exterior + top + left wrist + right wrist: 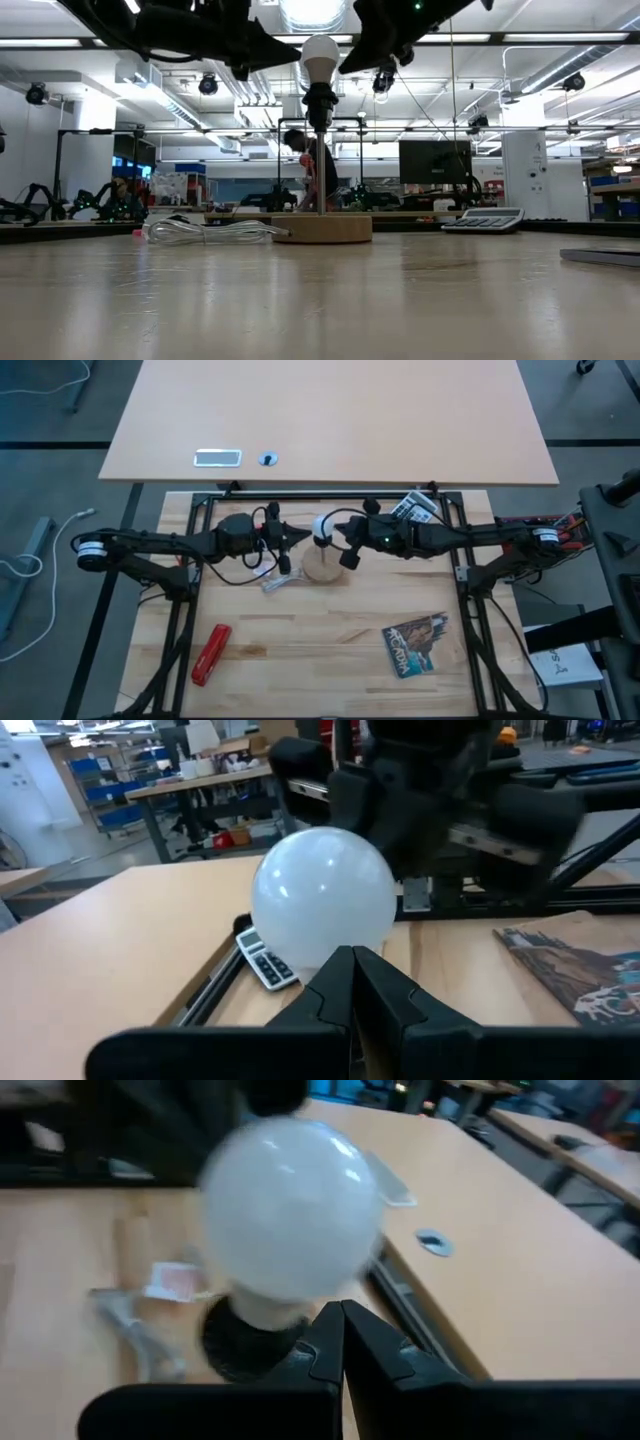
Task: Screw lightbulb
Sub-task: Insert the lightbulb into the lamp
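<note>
1. Beside the bulb on each flank, two hands face each other over the middle of the bench (300, 650): the left hand (292, 538) comes from the left, the right hand (338, 532) from the right. Both have their fingers pressed together with nothing between them, as each wrist view shows.
2. Just past both sets of tips is the lightbulb (320, 58), upright with its white head on top and its base down in the black socket (320, 100). From above it shows as a white round between the two arms (323, 528). Whether either hand touches the glass cannot be told; neither grips it.
3. Below the socket a thin stem runs down to the round wooden disc (322, 229), which rests flat on the bench. A see-through bundled cord (210, 232) lies just beside the disc on the left arm's side.
4. Farther out are a calculator (484, 221) behind the right arm, a red tool (211, 653) and a printed booklet (417, 644) toward the near edge, all well apart from the work.
5. Judgement: the bulb looks seated but possibly not fully turned home. To finish well, one hand should spread around the head, close gently, and twist about the stem's axis in short turns, while the other steadies the disc or socket so the base does not spin or tip.
</note>
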{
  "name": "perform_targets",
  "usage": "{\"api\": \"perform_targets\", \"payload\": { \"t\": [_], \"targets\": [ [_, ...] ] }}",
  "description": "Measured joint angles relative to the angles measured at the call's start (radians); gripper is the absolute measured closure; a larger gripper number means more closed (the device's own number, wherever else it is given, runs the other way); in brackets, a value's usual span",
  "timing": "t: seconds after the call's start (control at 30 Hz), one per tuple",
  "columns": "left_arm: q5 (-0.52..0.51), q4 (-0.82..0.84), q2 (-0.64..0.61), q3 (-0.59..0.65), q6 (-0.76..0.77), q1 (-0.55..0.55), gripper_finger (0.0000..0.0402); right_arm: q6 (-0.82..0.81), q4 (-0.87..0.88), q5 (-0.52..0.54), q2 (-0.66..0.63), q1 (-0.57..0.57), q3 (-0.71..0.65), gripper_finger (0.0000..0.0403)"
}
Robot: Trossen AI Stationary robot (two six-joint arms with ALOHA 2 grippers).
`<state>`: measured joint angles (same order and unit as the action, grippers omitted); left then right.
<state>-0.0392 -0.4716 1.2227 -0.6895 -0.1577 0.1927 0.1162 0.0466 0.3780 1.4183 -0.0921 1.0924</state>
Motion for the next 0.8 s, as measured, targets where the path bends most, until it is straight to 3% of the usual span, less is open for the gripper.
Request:
{"api": "perform_targets", "payload": {
  "t": [0.27, 0.47, 0.67, 0.8],
  "targets": [
    [-0.112, -0.005, 0.017, 0.0, -0.018, 0.004, 0.0402, -0.016, -0.02, -0.103, 0.004, 0.022, -0.001, 0.0403],
    [-0.181, -0.002, 0.014, 0.0, 0.023, -0.001, 0.0402, -0.02, -0.009, -0.098, 0.004, 0.035, -0.001, 0.0403],
    [-0.165, 0.049, -0.036, 0.0, 0.035, -0.032, 0.0401, -0.026, 0.047, 0.037, -0.009, 0.033, -0.001, 0.0403],
    [-0.05, 0.058, -0.054, 0.0, 0.012, -0.036, 0.0401, -0.003, 0.035, 0.086, -0.009, 0.017, -0.001, 0.0403]
  ]
}}
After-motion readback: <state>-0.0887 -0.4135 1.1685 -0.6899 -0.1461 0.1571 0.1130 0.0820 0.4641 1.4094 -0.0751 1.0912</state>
